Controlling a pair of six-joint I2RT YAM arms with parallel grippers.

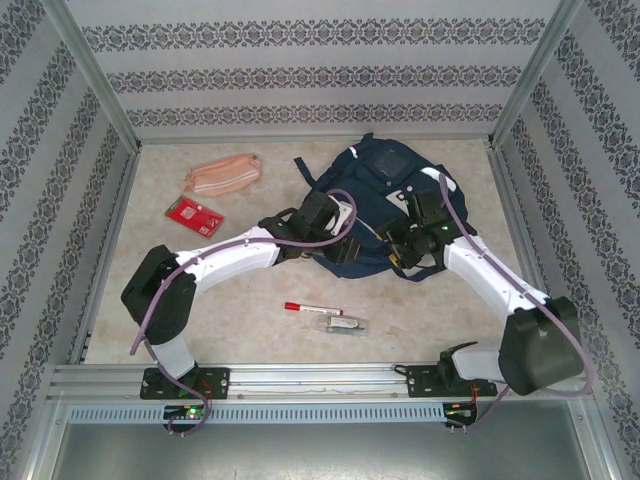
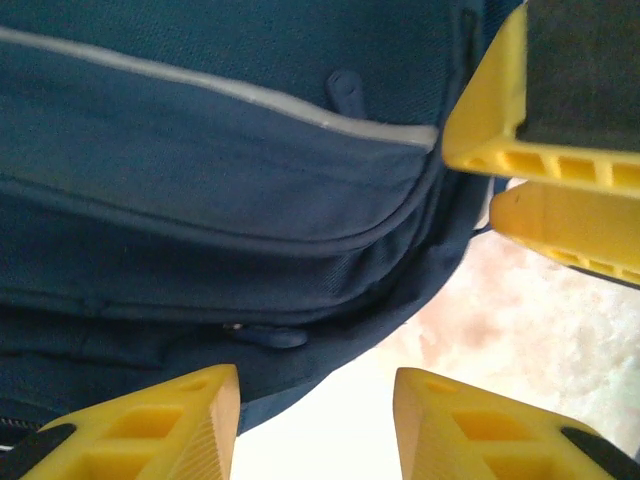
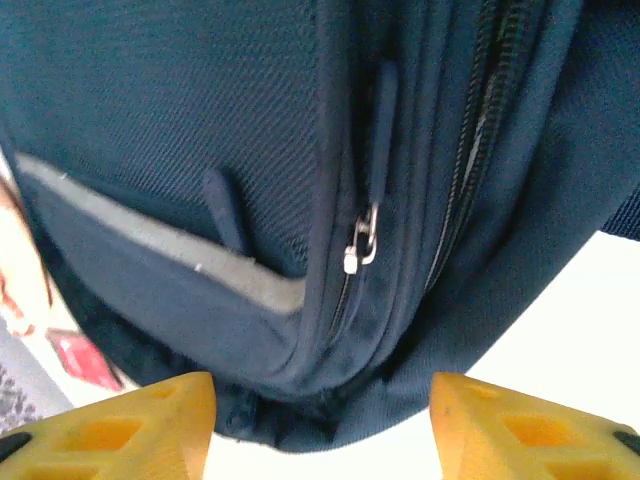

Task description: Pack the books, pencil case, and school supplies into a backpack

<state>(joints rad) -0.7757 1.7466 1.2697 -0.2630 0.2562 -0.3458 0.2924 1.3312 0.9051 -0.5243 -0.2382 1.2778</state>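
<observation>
Backpack (image 1: 372,200), bench (image 1: 240,312) far-middle, apparently zipped. Left pincer (image 2: 315,405), right pincer (image 3: 320,410): both spread wide, empty, flanking its near edge, likely seeking the zip pull (image 3: 361,241).

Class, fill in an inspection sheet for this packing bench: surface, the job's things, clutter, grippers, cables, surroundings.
Surface: pale marbled table.
Job's things: navy backpack lies at the far centre. The pink pencil case and red packet lie to its left. The red-capped marker and clear-wrapped item lie side by side nearer the arms. All four are outside the backpack.
Clutter: nothing seen.
Grippers: left gripper and right gripper are both at the backpack, jaws open, holding nothing.
Cables: a purple cable runs along each arm.
Surroundings: patterned walls, and a metal frame rail at the near edge.
</observation>
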